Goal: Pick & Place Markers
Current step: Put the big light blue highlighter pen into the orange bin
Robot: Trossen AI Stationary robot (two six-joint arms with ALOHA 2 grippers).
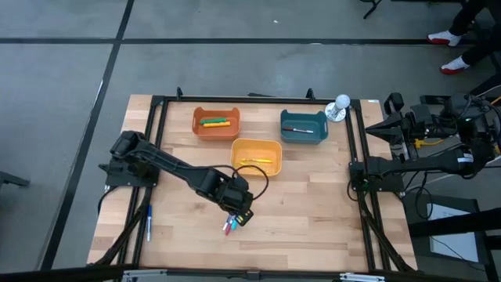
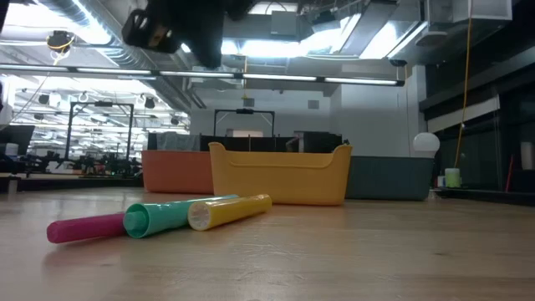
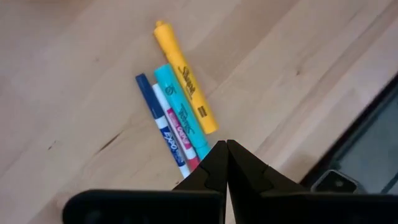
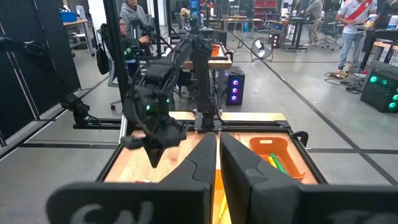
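Orange bin (image 1: 216,124), yellow bin (image 1: 256,157), teal bin (image 1: 303,127), wooden table (image 1: 313,211)

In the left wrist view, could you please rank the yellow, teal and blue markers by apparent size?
1. Yellow marker, longest and thickest.
2. Teal marker, slightly slimmer; its near end is hidden behind the shut left gripper, so this rank is unsure.
3. Blue marker, clearly thinnest.

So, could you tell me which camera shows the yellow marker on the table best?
The left wrist view: the yellow marker lies full length beside the teal one, printing visible. The low view shows its end; the high view shows only a tiny cluster under the left gripper; the right wrist view doesn't show it.
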